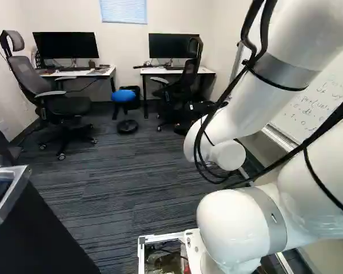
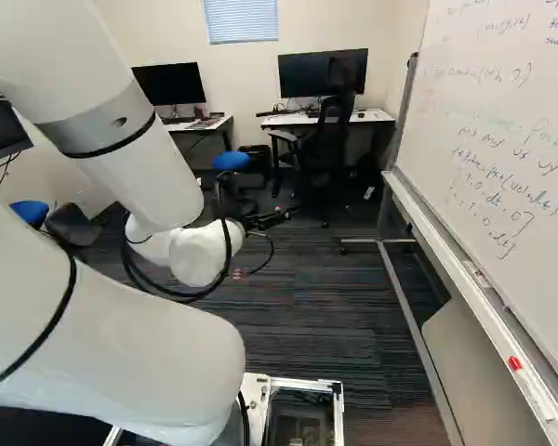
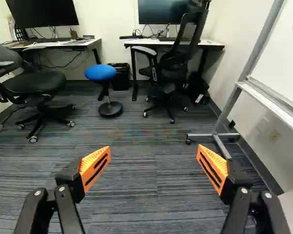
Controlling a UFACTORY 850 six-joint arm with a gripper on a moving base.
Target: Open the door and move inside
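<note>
See a tall dark flat door point(image 1: 40, 240) at the lower left of the left base view, standing open, with its shiny silver metal lever handle point(image 1: 10, 185) near the left edge. Look past it into a small office. Reach ahead with the smooth white jointed arm point(image 2: 93, 344), looped with black cables, filling the right side of the left base view and the left side of the right base view. Hold the black two-fingered hand point(image 2: 263, 221) with orange pads point(image 3: 94, 168) spread wide apart, with only grey striped carpet point(image 3: 136, 195) in sight between them in the wrist view. Find the door and handle well apart from the hand.

Spot ahead of the hand a round blue-seated stool point(image 3: 100, 72) on a dark base, just beside a black waste bin point(image 3: 120, 77). Notice a grey mesh-backed office chair point(image 1: 31, 74) at the upper left of the left base view, near a white-topped counter point(image 1: 106, 72) bearing a wide black monitor point(image 1: 67, 44). Make out a black office chair point(image 2: 331, 130) at a second white-topped counter point(image 2: 377, 116), upper right of centre in the right base view, with another black monitor point(image 2: 302, 74) on it. See a large metal-framed whiteboard point(image 2: 521, 121) with handwriting along that view's right side, with a small red object point(image 2: 514, 363) on its tray
</note>
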